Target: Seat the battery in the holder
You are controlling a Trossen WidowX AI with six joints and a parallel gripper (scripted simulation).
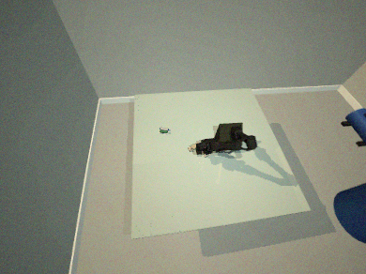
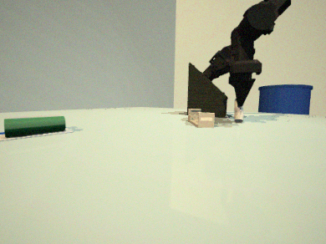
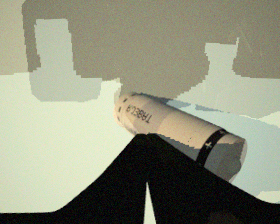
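The battery (image 2: 238,114) (image 3: 187,129) is pale with a black band and a plus mark at its terminal end. In the wrist view it lies slantwise just beyond the fingertips, the terminal end at lower right, partly hidden by a finger. Whether it leans or lies down is unclear. My gripper (image 2: 239,104) (image 3: 145,143) is shut and empty, its tips close to the battery; contact cannot be told. The small tan holder (image 1: 191,147) (image 2: 206,120) is on the table, left of the battery in the exterior view, and not visible in the wrist view. Its inside is too small to read.
A green cylinder (image 1: 164,130) (image 2: 35,126) lies on a thin white piece on the pale table (image 1: 174,197) (image 2: 125,184), well away from the holder. The dark arm base stands behind the holder. A blue round bin (image 1: 354,211) (image 2: 285,99) is beyond the table.
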